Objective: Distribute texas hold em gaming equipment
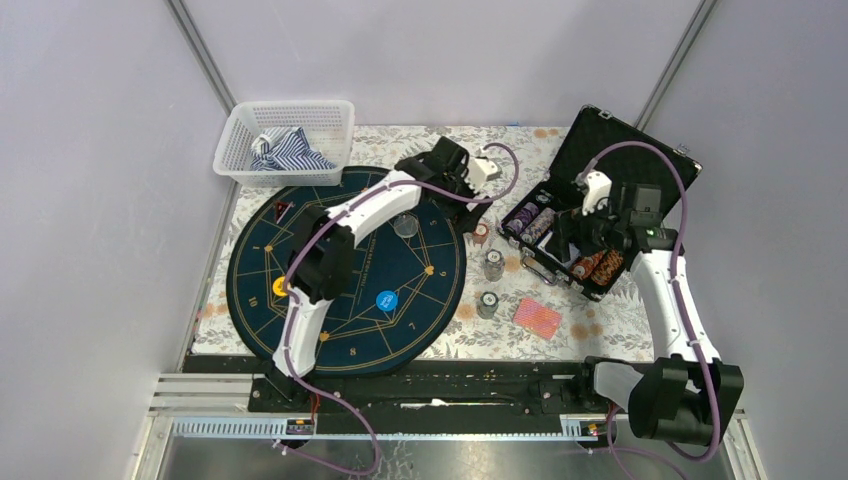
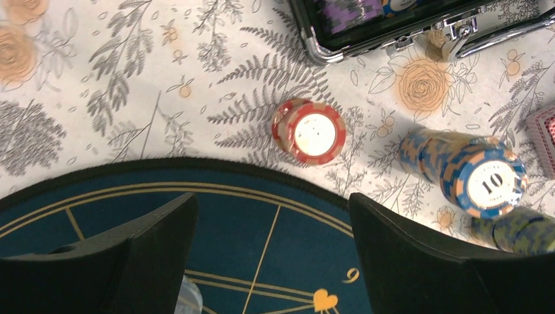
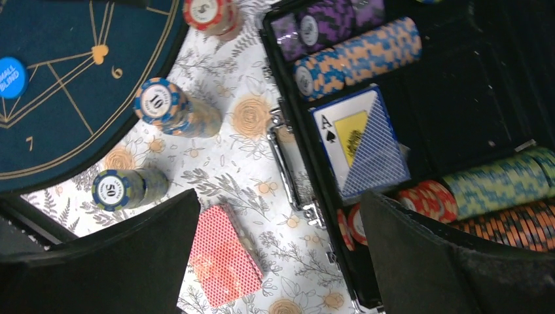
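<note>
Three small chip stacks stand on the floral cloth beside the dark blue mat point(image 1: 345, 265): a red one point(image 2: 314, 134), a blue "10" one point(image 2: 481, 173) and a "50" one point(image 3: 121, 188). A red-backed deck point(image 3: 222, 255) lies near them. A yellow disc point(image 1: 280, 288), a blue disc point(image 1: 386, 299) and a clear disc point(image 1: 405, 224) rest on the mat. My left gripper point(image 2: 271, 199) hangs open over the mat's rim, just short of the red stack, holding nothing. My right gripper point(image 3: 278, 199) is open above the case's front edge and the deck, empty.
The open black case point(image 1: 600, 140) at the right holds rows of chips point(image 3: 357, 55) and a blue-backed card pack point(image 3: 360, 140). A white basket point(image 1: 285, 140) with striped cloth stands at the back left. Grey walls close in both sides.
</note>
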Controlling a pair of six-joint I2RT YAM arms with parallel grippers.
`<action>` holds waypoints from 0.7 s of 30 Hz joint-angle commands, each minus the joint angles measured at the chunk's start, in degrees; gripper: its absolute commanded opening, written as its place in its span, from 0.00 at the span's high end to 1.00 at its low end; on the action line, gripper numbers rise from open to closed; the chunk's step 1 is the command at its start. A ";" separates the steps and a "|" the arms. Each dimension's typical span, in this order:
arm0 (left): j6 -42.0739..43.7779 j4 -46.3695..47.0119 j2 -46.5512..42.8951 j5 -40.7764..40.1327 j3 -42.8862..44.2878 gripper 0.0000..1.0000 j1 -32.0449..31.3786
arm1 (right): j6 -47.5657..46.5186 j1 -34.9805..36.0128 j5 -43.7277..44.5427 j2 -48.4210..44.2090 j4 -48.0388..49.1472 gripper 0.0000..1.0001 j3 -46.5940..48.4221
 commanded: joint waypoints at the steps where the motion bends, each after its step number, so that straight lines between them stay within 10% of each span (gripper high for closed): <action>1: -1.07 2.04 2.62 -1.56 4.19 0.13 -1.82 | 2.12 -4.53 -2.74 -1.50 1.56 0.00 0.03; 21: -1.27 2.20 12.59 -3.87 10.51 0.26 -4.89 | 1.96 -6.17 -3.26 -1.25 1.56 0.00 -0.15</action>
